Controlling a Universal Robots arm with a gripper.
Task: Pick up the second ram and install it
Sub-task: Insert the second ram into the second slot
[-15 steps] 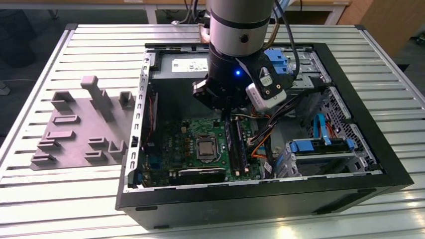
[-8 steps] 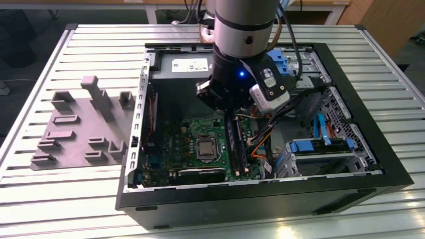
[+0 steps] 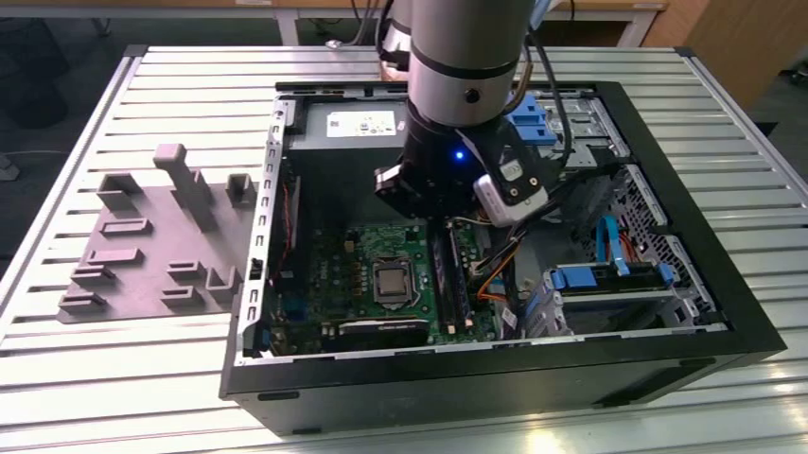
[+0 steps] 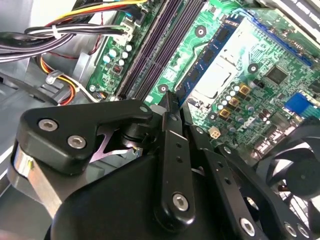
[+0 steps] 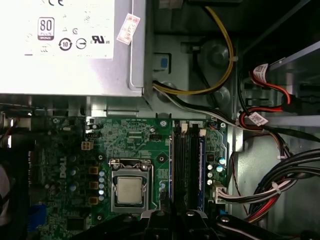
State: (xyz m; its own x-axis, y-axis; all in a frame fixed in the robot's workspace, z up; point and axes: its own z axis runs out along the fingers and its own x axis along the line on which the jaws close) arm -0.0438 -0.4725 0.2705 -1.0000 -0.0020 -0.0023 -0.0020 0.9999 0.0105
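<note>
Fingers (image 4: 172, 107) pinch second ram (image 4: 202, 62) above slots (image 5: 186, 165)

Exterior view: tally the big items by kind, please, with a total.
Open computer case: 1
Grey fixture plate: 1
Robot arm: 1
Slatted table: 1
Total: 4

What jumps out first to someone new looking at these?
The grey robot arm plunging into the open black PC case on the slatted table, its hand low over the green motherboard. Next, the bare CPU in its socket, beside the long black memory slots.
</note>
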